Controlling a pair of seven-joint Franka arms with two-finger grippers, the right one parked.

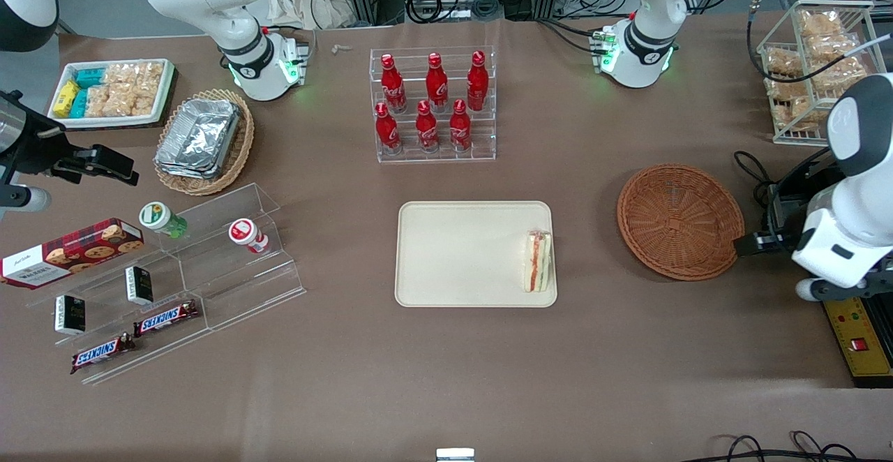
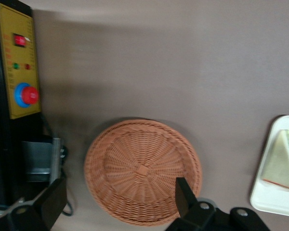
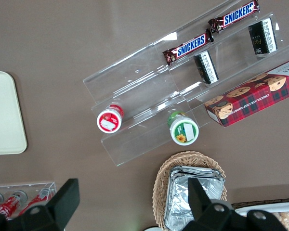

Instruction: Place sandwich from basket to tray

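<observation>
on the tray (image 1: pixel 460 252), at the edge nearest the basket (image 1: pixel 680 221), the sandwich (image 1: pixel 538 261) stands on edge, filling edge showing. basket looks empty in both front and wrist views. gripper (image 2: pixel 118 202) sits above the counter (image 1: pixel 446 378) just past the basket rim toward the working arm's end, fingers (image 2: pixel 184 196) spread wide, holding nothing. placement looks done; only arm retreat seems left

Woven wicker basket (image 1: pixel 680 221), matt tray (image 1: pixel 460 252)

Six red bottles (image 1: pixel 432 102) stood in a clear rack (image 1: pixel 432 153); two Snickers bars (image 1: pixel 132 336) lay on an acrylic stand (image 1: pixel 230 287) nearer the camera.
</observation>
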